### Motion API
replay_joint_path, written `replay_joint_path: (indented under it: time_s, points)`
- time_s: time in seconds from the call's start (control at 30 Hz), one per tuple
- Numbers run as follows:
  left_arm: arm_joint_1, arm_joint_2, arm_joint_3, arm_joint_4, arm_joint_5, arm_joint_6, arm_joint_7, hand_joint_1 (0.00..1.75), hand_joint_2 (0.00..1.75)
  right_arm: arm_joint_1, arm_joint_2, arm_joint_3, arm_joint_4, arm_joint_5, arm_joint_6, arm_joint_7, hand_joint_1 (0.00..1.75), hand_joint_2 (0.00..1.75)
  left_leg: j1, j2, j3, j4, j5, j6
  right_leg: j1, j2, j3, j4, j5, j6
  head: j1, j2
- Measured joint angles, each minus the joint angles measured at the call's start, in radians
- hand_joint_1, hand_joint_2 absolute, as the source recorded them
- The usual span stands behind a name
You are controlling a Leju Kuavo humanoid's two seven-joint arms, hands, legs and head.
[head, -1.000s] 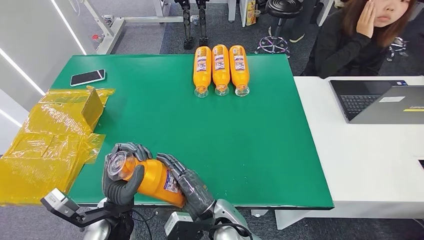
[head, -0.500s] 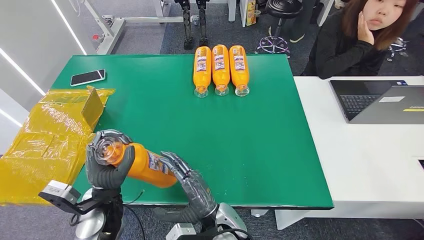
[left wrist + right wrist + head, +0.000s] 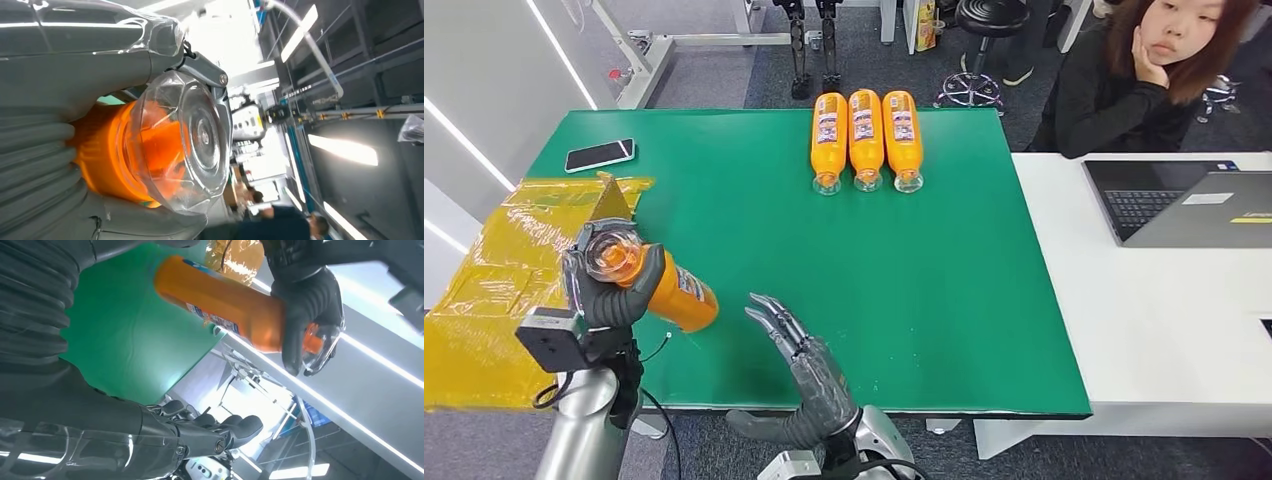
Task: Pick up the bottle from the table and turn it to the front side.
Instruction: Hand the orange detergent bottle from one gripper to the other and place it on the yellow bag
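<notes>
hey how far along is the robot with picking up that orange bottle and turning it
Done: the pickup; the orange bottle is off the green table, gripped near its clear cap end by the left hand. In hand: the turn, with the right hand open and apart from it. Left: finishing the turn; whether the front faces out cannot be judged. Three more bottles lie at the far edge.

Left hand (image 3: 614,285) raised, fingers clenched; right hand (image 3: 799,362) spread flat
</notes>
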Motion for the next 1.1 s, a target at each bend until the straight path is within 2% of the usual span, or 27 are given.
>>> replay_joint_path:
  time_s: [0.1,0.23,0.3,0.37,0.47,0.57,0.63,0.83,0.93,1.1]
  points:
    - [-0.042,0.025,-0.002,0.043,-0.124,0.108,0.015,1.75,1.75,-0.003,0.0,0.005,0.001,-0.004,0.002,0.0,0.0,1.75,0.0,0.0,0.0,0.0,0.0,0.0,0.0,0.0,0.0,0.0,0.0,0.0,0.0,0.0]
    - [-0.145,0.081,-0.037,0.175,-0.604,0.407,0.11,1.75,1.75,-0.006,0.0,0.009,0.009,-0.025,0.005,-0.013,0.0,1.75,0.001,0.0,0.0,0.0,0.001,-0.002,0.0,0.0,0.0,0.0,0.001,-0.001,0.0,0.0]
    - [-0.186,0.106,-0.052,0.231,-0.742,0.457,0.128,1.75,1.75,-0.007,0.0,0.011,0.014,-0.029,0.006,-0.017,0.0,1.75,0.001,0.0,0.0,0.0,0.002,-0.002,0.0,0.0,0.0,0.001,0.001,-0.002,0.0,0.0]
    - [-0.211,0.118,-0.066,0.271,-0.767,0.468,0.152,1.75,1.75,-0.007,0.0,0.012,0.017,-0.029,0.006,-0.017,0.0,1.75,0.001,0.0,0.0,0.0,0.002,-0.002,0.0,0.001,-0.001,0.001,0.001,-0.002,0.0,0.0]
    - [-0.253,0.132,-0.099,0.341,-0.874,0.484,0.238,1.75,1.75,-0.009,0.0,0.016,0.021,-0.036,0.008,-0.017,0.0,1.75,0.001,0.0,0.0,0.0,0.002,-0.002,0.0,0.001,-0.001,0.001,0.001,-0.002,0.0,0.0]
    - [-0.308,0.149,-0.145,0.455,-1.021,0.484,0.335,1.75,1.75,-0.012,0.0,0.023,0.027,-0.062,0.011,-0.018,0.0,1.75,0.001,0.001,0.0,0.0,0.002,-0.002,0.0,0.001,-0.001,0.001,0.001,-0.002,0.0,0.0]
    - [-0.339,0.158,-0.17,0.537,-1.062,0.481,0.367,1.75,1.75,-0.014,0.0,0.029,0.033,-0.081,0.01,-0.019,0.0,1.75,0.001,0.002,0.0,0.0,0.002,-0.002,0.0,0.002,-0.001,0.001,0.002,-0.002,0.0,0.0]
    - [-0.381,0.172,-0.213,0.707,-1.097,0.403,0.386,1.75,1.75,-0.019,-0.001,0.039,0.047,-0.12,0.01,-0.022,0.0,1.75,0.001,0.003,0.0,0.0,0.002,-0.002,0.0,0.003,-0.002,0.001,0.002,-0.003,0.0,0.0]
    - [-0.382,0.168,-0.227,0.754,-1.108,0.368,0.387,1.75,1.75,-0.019,-0.004,0.041,0.049,-0.13,0.007,-0.022,0.0,1.75,0.001,0.003,-0.001,0.0,0.002,-0.002,0.0,0.003,-0.003,0.001,0.002,-0.003,0.0,0.0]
    - [-0.382,0.163,-0.239,0.792,-1.111,0.361,0.39,1.75,1.75,-0.019,-0.006,0.042,0.052,-0.134,0.004,-0.022,0.0,1.75,0.001,0.003,-0.001,0.0,0.002,-0.002,0.0,0.003,-0.004,0.001,0.002,-0.003,0.0,0.0]
